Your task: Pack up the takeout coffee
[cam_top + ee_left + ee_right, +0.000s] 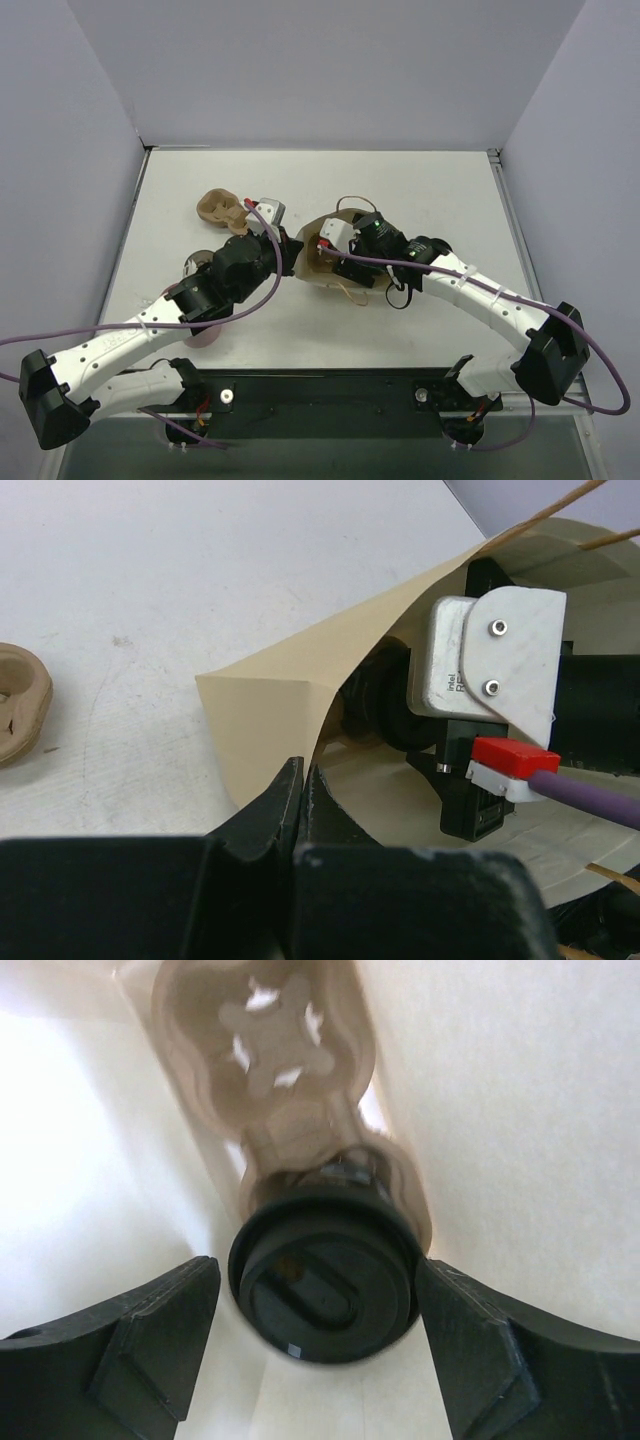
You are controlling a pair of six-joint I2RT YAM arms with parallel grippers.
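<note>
The tan paper bag (308, 262) stands upright near the middle of the table (430, 190), its mouth held open and facing up. The left gripper (303, 785) is at the bag's left edge, its jaws pressed tight together on the paper lip.

The right gripper (318, 1272) reaches deep into the bag. Inside, the takeout coffee (325, 1285) shows its round dark lid. It sits in the nearer well of a brown pulp tray (280, 1050) that lies against the bag's wall. The farther well is empty, with light coming through its star-shaped cut. The right jaws stand wide apart, one finger on each side of the lid. A sliver of pale paper shows between the lid and one finger. The other finger is just beside the rim, and I cannot tell whether it touches. The jaws have not closed on the cup.

Outside the bag, to its left, a second pulp tray (222, 208) rests on the table. A pink cup (205, 335) peeks out from under the left arm, further from the bag.

The silver camera block (480, 650) at the bag's mouth reads "intel", then an "R" before the print is cut off. A red plug (515, 755) and a purple cable (590, 800) hang from it.
</note>
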